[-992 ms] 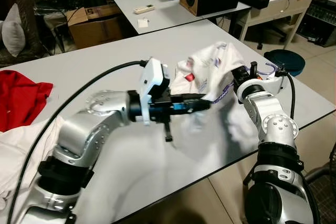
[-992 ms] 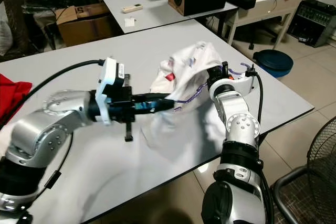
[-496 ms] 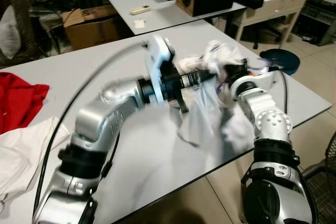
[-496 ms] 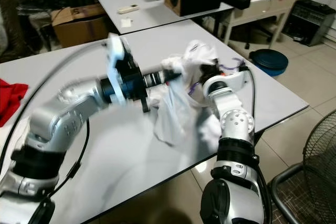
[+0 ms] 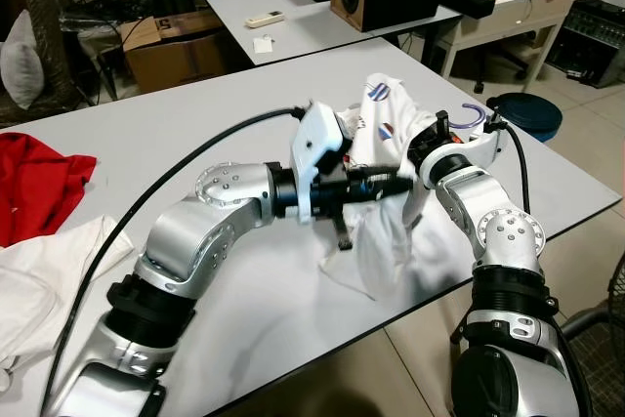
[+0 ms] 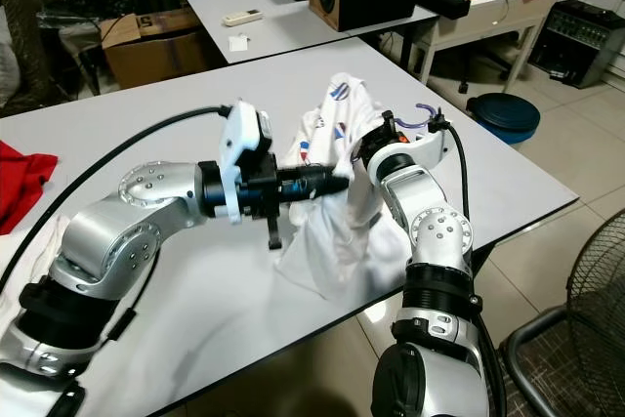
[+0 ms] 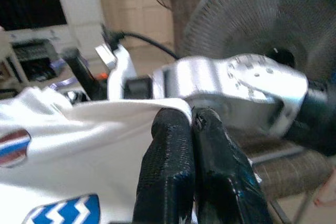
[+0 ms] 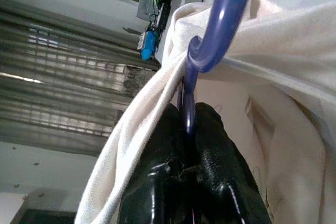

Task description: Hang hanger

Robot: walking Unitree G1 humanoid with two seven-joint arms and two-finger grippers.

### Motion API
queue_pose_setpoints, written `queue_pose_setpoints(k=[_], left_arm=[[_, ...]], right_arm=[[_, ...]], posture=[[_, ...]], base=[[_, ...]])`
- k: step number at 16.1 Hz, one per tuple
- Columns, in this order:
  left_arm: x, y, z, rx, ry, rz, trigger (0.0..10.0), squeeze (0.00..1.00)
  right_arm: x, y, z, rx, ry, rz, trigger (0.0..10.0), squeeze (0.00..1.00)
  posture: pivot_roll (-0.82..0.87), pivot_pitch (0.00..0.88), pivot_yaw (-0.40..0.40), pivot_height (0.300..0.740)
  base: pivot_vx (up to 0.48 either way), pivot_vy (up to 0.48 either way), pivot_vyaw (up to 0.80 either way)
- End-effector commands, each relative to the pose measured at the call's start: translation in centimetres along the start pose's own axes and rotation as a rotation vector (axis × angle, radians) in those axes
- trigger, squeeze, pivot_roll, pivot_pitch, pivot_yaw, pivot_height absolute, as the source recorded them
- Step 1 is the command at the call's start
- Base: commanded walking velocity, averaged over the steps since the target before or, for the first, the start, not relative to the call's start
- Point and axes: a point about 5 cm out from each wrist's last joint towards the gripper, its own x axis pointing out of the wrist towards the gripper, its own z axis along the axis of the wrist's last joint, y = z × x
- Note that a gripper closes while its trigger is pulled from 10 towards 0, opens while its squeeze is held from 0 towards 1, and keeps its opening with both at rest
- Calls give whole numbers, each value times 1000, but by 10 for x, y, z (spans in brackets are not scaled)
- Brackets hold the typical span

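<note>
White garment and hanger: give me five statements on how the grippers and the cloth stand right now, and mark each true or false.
1. The left gripper is shut on the white garment. True.
2. The right gripper holds a red hanger. False: the hanger pinched between its fingers is purple.
3. The white garment lies flat on the grey table. False: it is lifted between the two grippers, only its lower end reaching the table.
4. A red cloth lies on the table to the robot's left. True.
5. The garment is plain white. False: it carries blue and red printed patches.
</note>
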Motion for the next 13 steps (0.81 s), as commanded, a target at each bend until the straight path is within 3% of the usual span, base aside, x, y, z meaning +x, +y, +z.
queue_pose_setpoints(k=[1, 2, 8, 10, 12, 13], left_arm=[[-1, -3, 2, 5, 12, -23, 10000, 98], [-1, -4, 6, -10, -13, -26, 10000, 1000], [-5, -12, -5, 42, 107, -79, 10000, 1000], [-11, -8, -11, 58, 156, -39, 10000, 1000], [-22, 1, -12, 86, 173, 37, 10000, 1000], [-29, 6, -11, 82, 157, 92, 10000, 471]], right_arm=[[-1, 14, 7, -5, -21, 54, 10000, 0], [-1, 13, 9, -1, -21, 53, 10000, 0], [-1, 13, 10, 5, -16, 59, 10000, 0], [-1, 10, 7, -95, 16, 34, 10000, 0], [-4, 9, 11, -98, -4, 24, 10000, 0], [-6, 9, 13, -131, 5, 23, 10000, 0]], posture=[[-6, 0, 70, 740], [-4, 0, 65, 740], [-3, 0, 62, 740], [-2, 0, 61, 740], [-1, 0, 60, 740], [3, 0, 57, 740]], base=[[0, 0, 0], [0, 0, 0], [0, 0, 0], [0, 0, 0], [0, 0, 0], [0, 0, 0]])
